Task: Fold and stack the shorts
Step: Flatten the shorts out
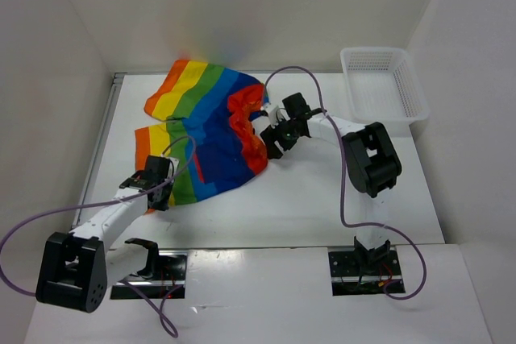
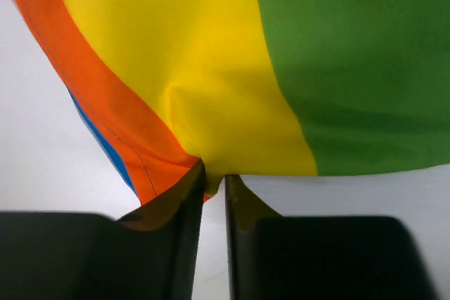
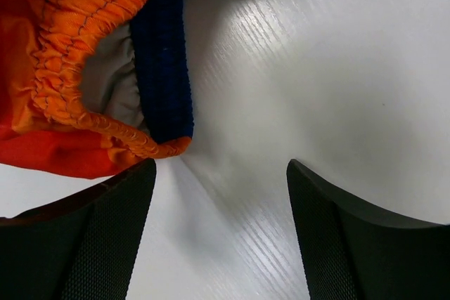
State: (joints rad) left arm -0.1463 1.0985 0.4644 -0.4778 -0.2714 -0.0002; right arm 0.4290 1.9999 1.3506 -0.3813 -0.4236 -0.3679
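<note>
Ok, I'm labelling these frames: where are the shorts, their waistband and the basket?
shorts (image 1: 219,153): top external view, blue stripe.
waistband (image 3: 77,19): right wrist view, gathered orange elastic.
basket (image 1: 413,86): top external view, right mesh wall.

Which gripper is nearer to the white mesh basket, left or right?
Right. The right gripper, open at the waistband of the shorts, sits left of the basket. The left gripper pinches the hem, on the far side of the shorts.
</note>
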